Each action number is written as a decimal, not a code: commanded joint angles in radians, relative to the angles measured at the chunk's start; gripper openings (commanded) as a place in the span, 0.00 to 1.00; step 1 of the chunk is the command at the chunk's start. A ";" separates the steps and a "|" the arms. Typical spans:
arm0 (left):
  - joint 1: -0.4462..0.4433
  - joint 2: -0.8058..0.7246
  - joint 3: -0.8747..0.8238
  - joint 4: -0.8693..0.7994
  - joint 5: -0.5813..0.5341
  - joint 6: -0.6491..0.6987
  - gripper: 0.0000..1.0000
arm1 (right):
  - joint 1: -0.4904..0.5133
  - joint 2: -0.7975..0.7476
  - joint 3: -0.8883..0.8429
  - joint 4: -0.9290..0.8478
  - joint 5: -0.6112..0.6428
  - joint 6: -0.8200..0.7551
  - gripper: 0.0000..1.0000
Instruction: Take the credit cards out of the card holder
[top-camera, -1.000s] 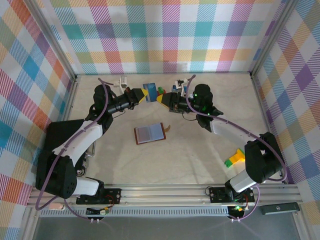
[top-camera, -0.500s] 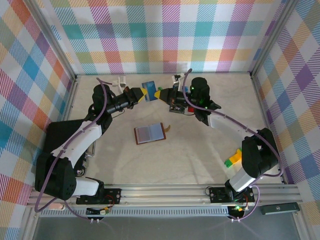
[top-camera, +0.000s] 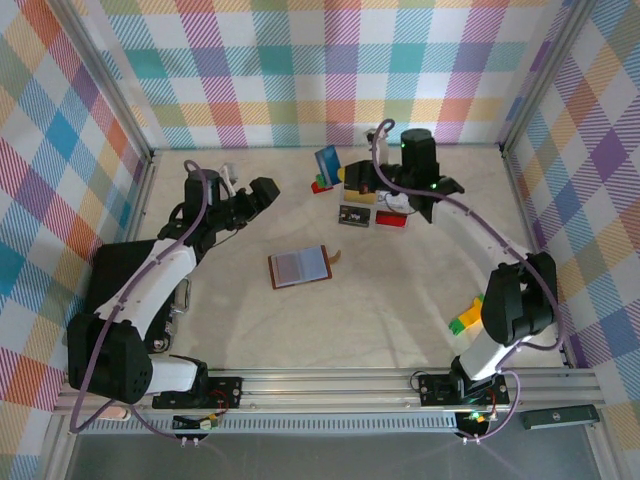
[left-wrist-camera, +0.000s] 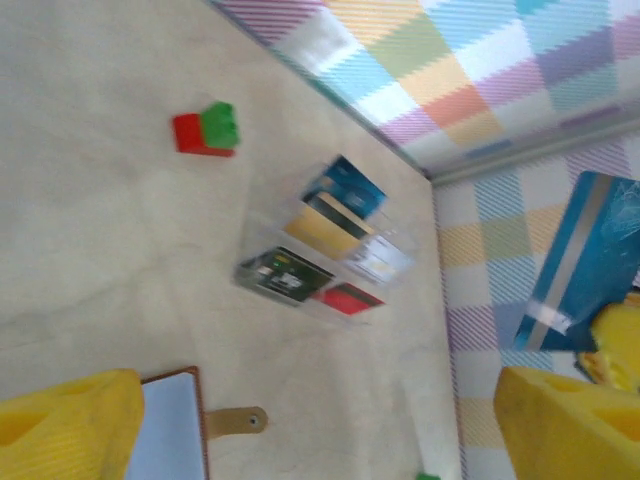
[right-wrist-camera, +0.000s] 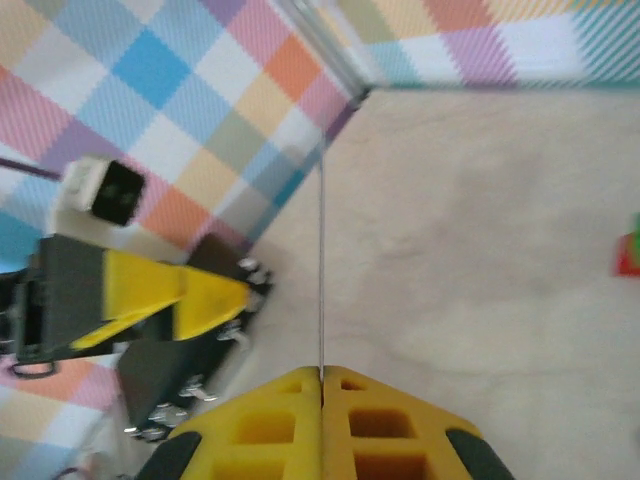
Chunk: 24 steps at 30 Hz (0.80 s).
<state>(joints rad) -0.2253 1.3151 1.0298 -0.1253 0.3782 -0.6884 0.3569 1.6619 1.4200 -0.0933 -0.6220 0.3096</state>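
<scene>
Nearby, a clear box (left-wrist-camera: 325, 245) lies beyond the open card holder (top-camera: 299, 266).

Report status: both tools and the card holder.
Left tool open, empty. Right tool shut on blue card, near back wall. Card holder lies open mid-table, no tool on it. Clear compartment box sits apart from it.

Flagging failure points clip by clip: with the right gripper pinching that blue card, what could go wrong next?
The right gripper pinches the blue card by one edge only, so it may twist or slip out. The clear box nearby already holds cards in its compartments, so a release could land askew or outside. The open left gripper hangs close and could get clipped.
</scene>
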 joint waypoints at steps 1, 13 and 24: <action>0.012 -0.030 0.056 -0.132 -0.128 0.125 0.97 | -0.043 0.077 0.130 -0.279 0.011 -0.332 0.00; 0.016 0.002 0.082 -0.182 -0.196 0.182 1.00 | -0.133 0.350 0.531 -0.721 0.099 -0.979 0.00; 0.017 0.064 0.135 -0.210 -0.209 0.217 1.00 | -0.145 0.584 0.841 -0.881 0.191 -1.209 0.00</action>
<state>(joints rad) -0.2199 1.3697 1.1297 -0.3149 0.1841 -0.5003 0.2169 2.2101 2.2032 -0.8974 -0.4484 -0.7837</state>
